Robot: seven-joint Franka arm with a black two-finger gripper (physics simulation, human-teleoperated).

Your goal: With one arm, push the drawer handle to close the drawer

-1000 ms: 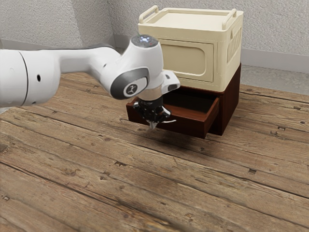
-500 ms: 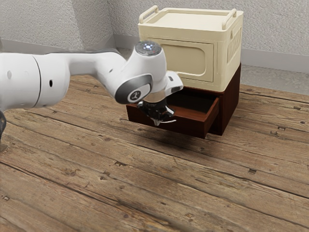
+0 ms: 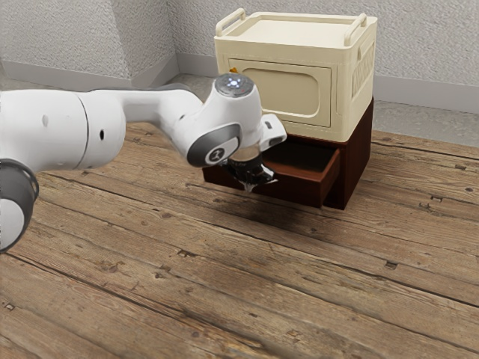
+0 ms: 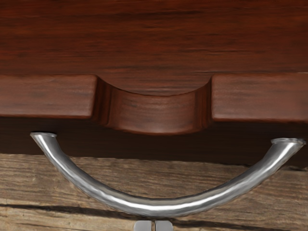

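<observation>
- Exterior view: the gripper (image 3: pixel 248 187) points downward at the front of the dark red-brown drawer (image 3: pixel 299 193), on the outer side of its face.
- Its two fingers are closed together; in the wrist view the gripper (image 4: pixel 153 225) shows both fingertips side by side, with a thin slit between them and nothing held.
- The handle (image 4: pixel 154 207), a curved bar of shiny metal, bows out from the drawer front, and the fingertips are just beside the middle of its curve, on the side away from the drawer. Whether they touch it cannot be told.
- Both ends of the handle meet the drawer front, one on either side of the rounded notch (image 4: pixel 154 113) cut into the top edge.
- The drawer is partly open: it juts out of the dark cabinet (image 3: pixel 355 161), and its inside shows between its front and the cabinet.
- On top of the cabinet sits a cream box (image 3: pixel 284 97) with a raised rail at each side of its top.
- The white arm (image 3: pixel 105 127) reaches in from the exterior view's left, above the wooden planks (image 3: pixel 224 277), and covers part of the drawer front there.
</observation>
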